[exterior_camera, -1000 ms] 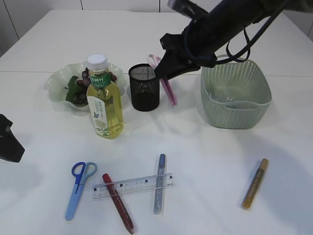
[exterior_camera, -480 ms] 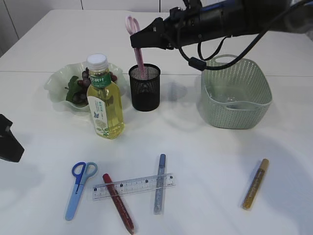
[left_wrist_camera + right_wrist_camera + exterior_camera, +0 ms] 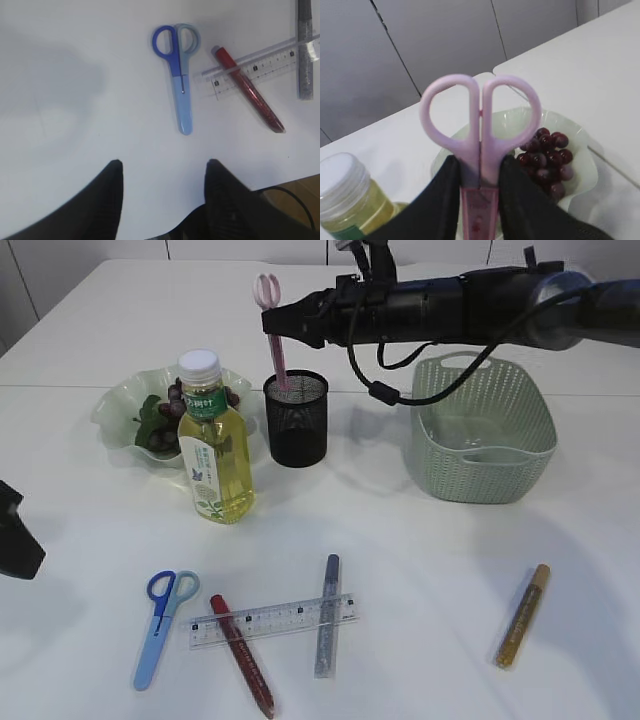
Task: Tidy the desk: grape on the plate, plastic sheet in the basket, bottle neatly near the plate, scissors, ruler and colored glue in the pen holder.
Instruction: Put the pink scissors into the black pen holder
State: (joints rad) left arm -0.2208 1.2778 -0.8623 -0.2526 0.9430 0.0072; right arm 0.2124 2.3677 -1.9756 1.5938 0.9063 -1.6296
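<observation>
Reaching in from the right, the right gripper (image 3: 290,325) holds pink scissors (image 3: 272,335) upright, tips down inside the pen holder (image 3: 296,418), seemingly ready to drop them. Left of the holder sit bottle (image 3: 213,445) and plate (image 3: 125,410) of grapes (image 3: 178,392); right of it, the basket (image 3: 482,430). Blue scissors (image 3: 159,625), ruler (image 3: 272,619) and glue pens (image 3: 522,615) lie in front.

Left wrist: the left gripper (image 3: 162,172), fingers spread and empty, hovers near the blue scissors (image 3: 178,75).

Right wrist: fingers (image 3: 440,195) pinch the pink scissors (image 3: 481,145) below the handles.

Bottle (image 3: 213,440) just beside pen holder (image 3: 296,418)
</observation>
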